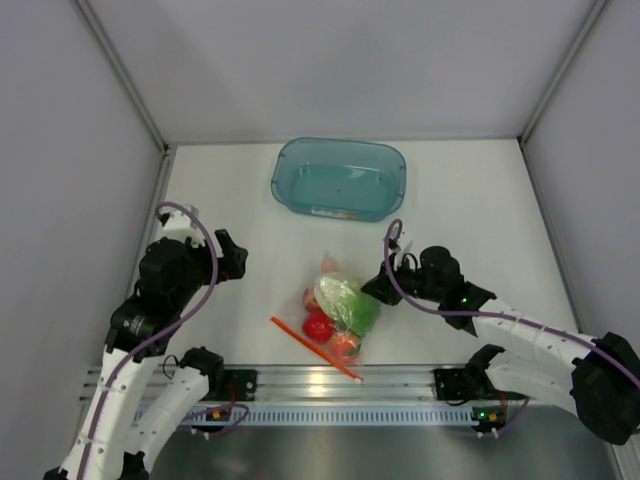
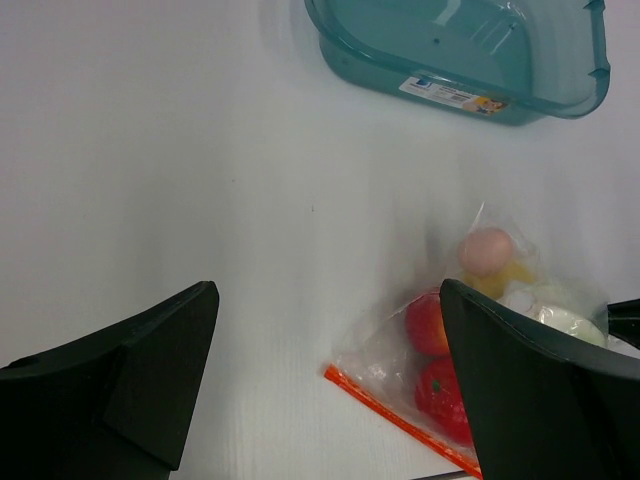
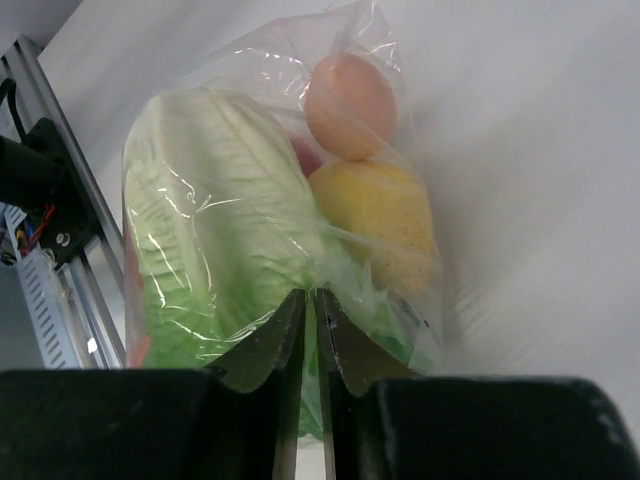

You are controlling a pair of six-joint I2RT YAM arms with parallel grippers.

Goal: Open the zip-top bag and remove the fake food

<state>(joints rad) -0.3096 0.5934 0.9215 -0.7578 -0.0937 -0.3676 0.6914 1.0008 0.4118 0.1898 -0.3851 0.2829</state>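
The zip-top bag (image 1: 338,310) lies on the white table in front of the arms, with its orange-red zip strip (image 1: 315,348) toward the near edge. Fake food fills it: a green-white lettuce head (image 3: 215,220), a pink peach (image 3: 348,90), a yellow fruit (image 3: 385,225) and red round pieces (image 2: 427,322). My right gripper (image 3: 310,295) is shut on a fold of the bag's plastic at the end away from the zip, beside the lettuce. Left of the bag, my left gripper (image 2: 328,300) hangs wide open, holding nothing. The zip strip (image 2: 395,417) lies off to its right, nearer the near edge.
A teal translucent bin (image 1: 338,178) stands behind the bag toward the far wall. The aluminium rail (image 1: 330,380) carrying the arm bases runs along the near table edge, close to the zip strip. Grey walls enclose the table on three sides.
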